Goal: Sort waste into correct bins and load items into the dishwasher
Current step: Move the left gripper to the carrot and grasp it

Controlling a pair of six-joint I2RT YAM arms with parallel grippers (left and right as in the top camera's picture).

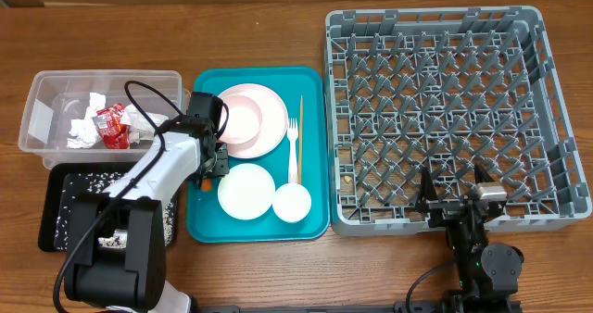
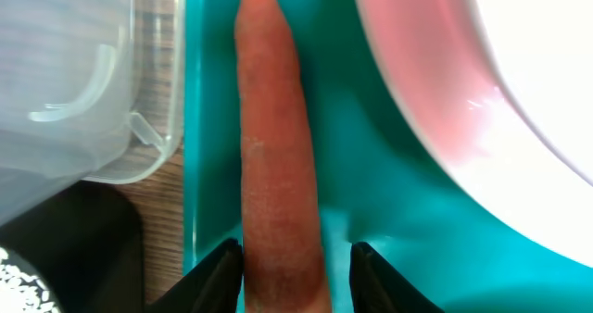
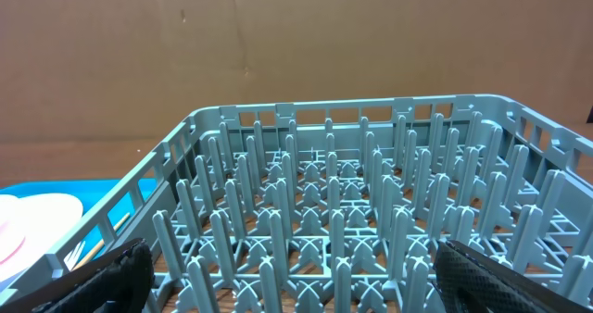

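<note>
The carrot (image 2: 278, 165) lies along the left edge of the teal tray (image 2: 380, 202), between the tub (image 2: 74, 81) and the plate (image 2: 482, 63). The left gripper (image 2: 292, 262) straddles its thicker part, jaws part open with a sliver of tray showing beside one finger, so not clamped, while the right gripper (image 3: 301, 276) hangs wide open and empty by the rack (image 3: 352, 211). I judge the carrot stiff, light, smooth and tapered, apt to roll, so best pinched across the thick part; overhead the arm hides most of it, and the wrist view cuts off both ends
</note>
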